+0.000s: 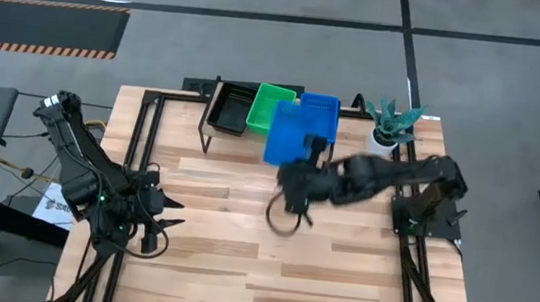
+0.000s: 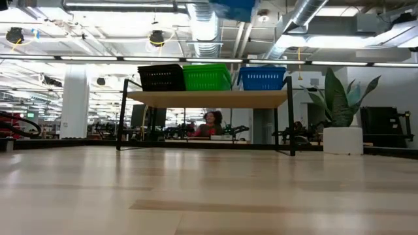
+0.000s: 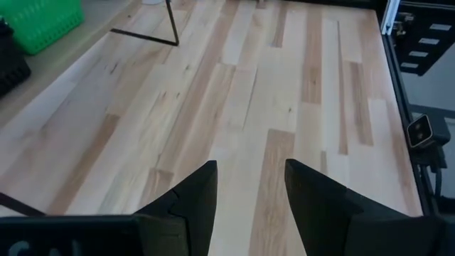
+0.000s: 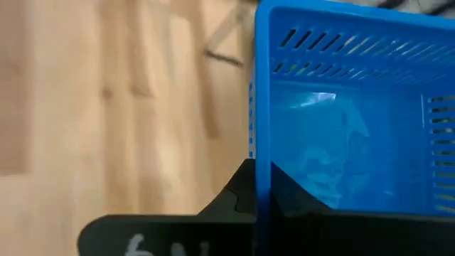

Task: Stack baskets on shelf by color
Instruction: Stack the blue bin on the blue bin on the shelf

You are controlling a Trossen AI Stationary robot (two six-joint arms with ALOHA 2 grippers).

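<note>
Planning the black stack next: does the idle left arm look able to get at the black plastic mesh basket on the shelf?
Probably yes: the left claw is open and empty, bare tabletop lies between it and the black plastic mesh basket, and nothing covers the basket.

Slotted blue plastic basket (image 4: 348, 135) with a glossy floor, beside matt green (image 1: 269, 108) and black (image 1: 228, 111) plastic baskets on a smooth light-wood shelf (image 2: 208, 98) with thin black metal legs, above a pale, satin-finished wood-plank bench (image 1: 239, 258).

Black baskets (image 1: 227, 112): one, on the shelf (image 2: 209, 99)
Green baskets (image 1: 268, 108): one on the shelf
Blue baskets: two, one on the shelf (image 1: 320, 111), one held aloft (image 1: 287, 135)
Shelves: one
Potted plants (image 1: 391, 123): one
Arms: two
</note>
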